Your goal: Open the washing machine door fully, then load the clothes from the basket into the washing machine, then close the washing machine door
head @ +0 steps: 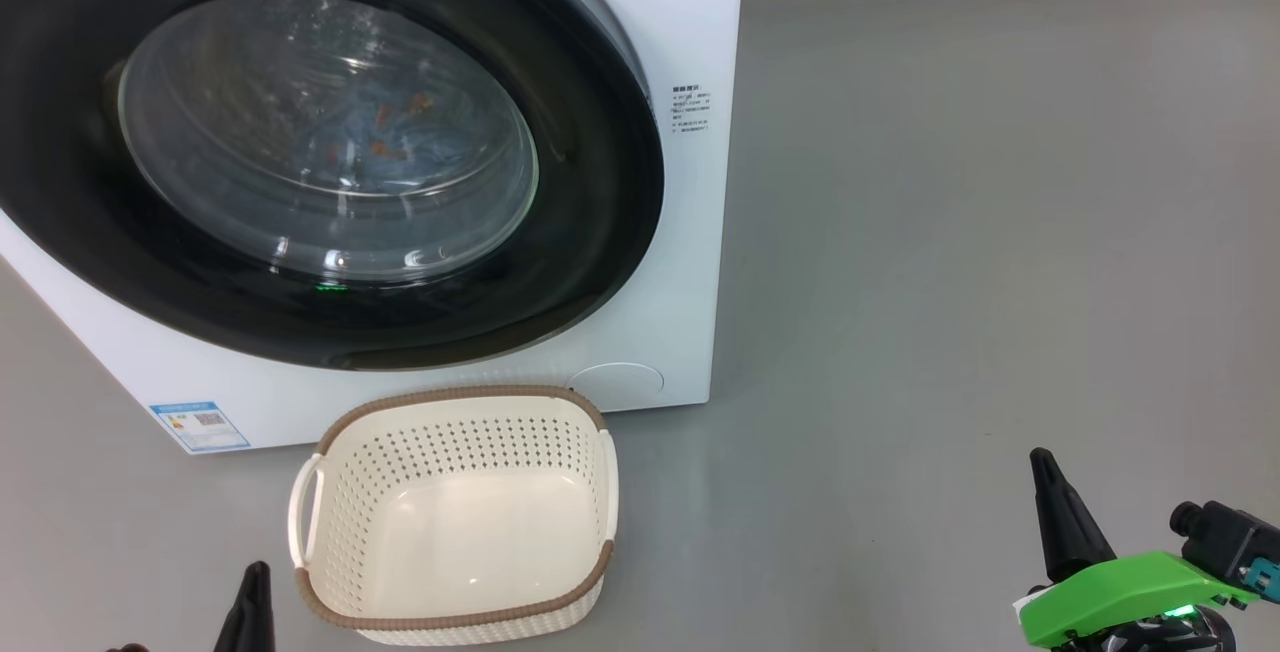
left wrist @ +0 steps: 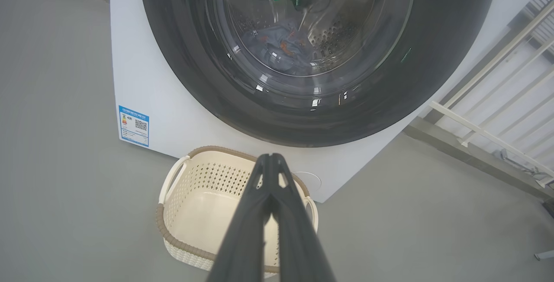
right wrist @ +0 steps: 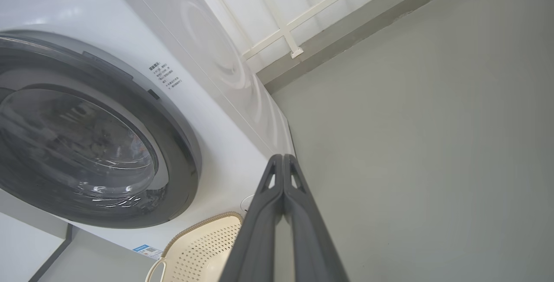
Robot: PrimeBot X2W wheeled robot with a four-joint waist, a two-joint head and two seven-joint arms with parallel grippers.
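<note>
The left gripper [left wrist: 271, 157] had its two dark fingers pressed together at the tips, with nothing between them. It was just to the left of the near side of the basket [head: 460, 393]. The right gripper [right wrist: 282, 157] was closed and empty too. It hovered over the bare grey floor [head: 950, 232], to the right of the basket and well apart from it.

The basket stood on the floor just in front of the washing machine [head: 690, 262]. I could see no garment in it, only its cream bottom. The washing machine door [head: 575, 262] lay flat against the white front, so it looked shut. Through its glass bowl the clothes [left wrist: 281, 50] were visible inside the steel drum, light blue with small orange marks.

In my judgement the loading was done and the closing step was at its end, or already finished. The next move called for very little. Whether the latch had caught I could not tell, so a gentle push on the door rim might be wise. After that, the arms should retreat without knocking the light basket.
</note>
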